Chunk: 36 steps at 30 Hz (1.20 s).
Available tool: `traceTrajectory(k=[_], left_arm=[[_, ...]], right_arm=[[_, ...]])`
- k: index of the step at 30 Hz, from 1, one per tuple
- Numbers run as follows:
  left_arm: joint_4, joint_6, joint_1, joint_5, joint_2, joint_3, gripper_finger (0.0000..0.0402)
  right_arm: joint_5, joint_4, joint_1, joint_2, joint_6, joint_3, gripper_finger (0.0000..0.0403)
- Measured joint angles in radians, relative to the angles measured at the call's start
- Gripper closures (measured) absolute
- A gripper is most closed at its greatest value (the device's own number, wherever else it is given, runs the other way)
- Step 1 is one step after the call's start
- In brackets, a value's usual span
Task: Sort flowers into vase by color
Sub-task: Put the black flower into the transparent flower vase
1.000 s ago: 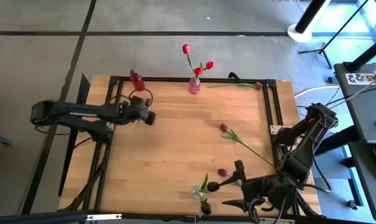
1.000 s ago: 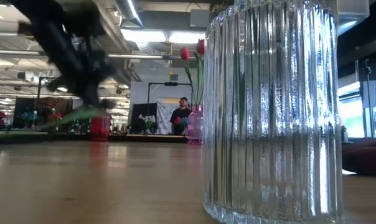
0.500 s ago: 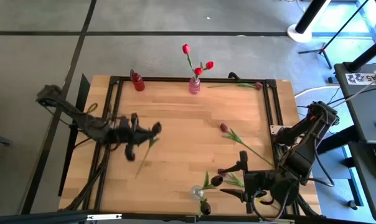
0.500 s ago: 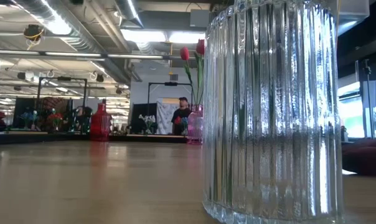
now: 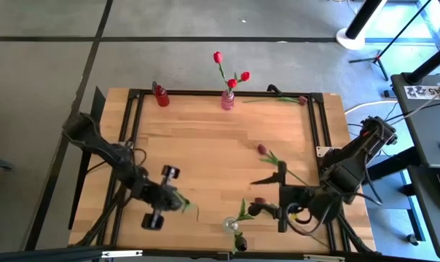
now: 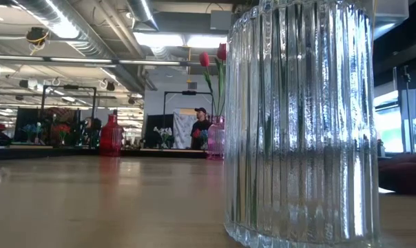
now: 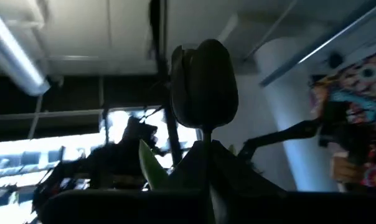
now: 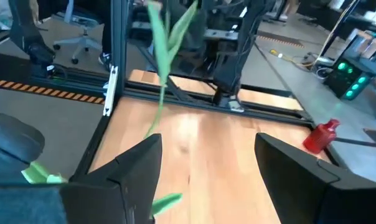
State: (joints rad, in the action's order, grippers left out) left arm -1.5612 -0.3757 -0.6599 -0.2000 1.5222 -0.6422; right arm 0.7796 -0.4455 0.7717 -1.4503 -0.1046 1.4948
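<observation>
My left gripper (image 5: 176, 201) hangs over the table's near left part, shut on a near-black tulip (image 7: 203, 81) whose head stands out past my fingers. My right gripper (image 5: 278, 196) is open over the near right part, beside a maroon tulip (image 5: 258, 203) lying on the table. A clear ribbed vase (image 5: 231, 225) (image 6: 301, 124) at the near edge holds a dark tulip. A pink vase (image 5: 227, 100) at the far edge holds red tulips (image 5: 232, 73). A small red vase (image 5: 162, 96) stands to its left. Neither gripper shows in the low view. My left gripper pinches the near-black tulip by its stem (image 7: 206, 134), a short way below the head. The head and a green leaf (image 7: 149, 167) stick out beyond the fingertips. The flower is lifted clear of the table, and its green stem end (image 5: 194, 209) trails toward the table's right.
Another maroon tulip (image 5: 262, 149) lies right of centre, its long stem (image 5: 293, 173) running toward my right arm. One more tulip (image 5: 289, 100) lies along the far edge. A black frame (image 5: 316, 138) borders the table. Bare wood (image 5: 205, 145) spans the middle.
My left gripper has swung from beside the red vase at the far left down to the near left part of the table, turning as it went and carrying the tulip along. My right gripper has shifted a little from the near edge toward the far side and turned.
</observation>
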Motion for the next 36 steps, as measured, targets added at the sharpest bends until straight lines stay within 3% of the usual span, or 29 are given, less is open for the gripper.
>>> traceTrajectory(k=[4,12,20,36], left_arm=[[0.005,-0.041,0.019,0.132,0.086,-0.130,0.0401],[0.040,-0.106,0.071,0.168,0.171,-0.245,0.0401],[-0.005,0.109,0.208,0.365,0.248,-0.313,0.0401],[0.027,0.134,0.220,0.401,0.303,-0.355,0.0397]], right_arm=[[0.044,-0.008,0.001,0.028,0.017,0.000,0.0146],[0.049,-0.033,0.001,0.035,0.010,0.000,0.0146],[0.058,-0.062,0.000,0.035,0.018,0.000,0.0146],[0.048,-0.083,0.000,0.034,0.007,0.000,0.0146]])
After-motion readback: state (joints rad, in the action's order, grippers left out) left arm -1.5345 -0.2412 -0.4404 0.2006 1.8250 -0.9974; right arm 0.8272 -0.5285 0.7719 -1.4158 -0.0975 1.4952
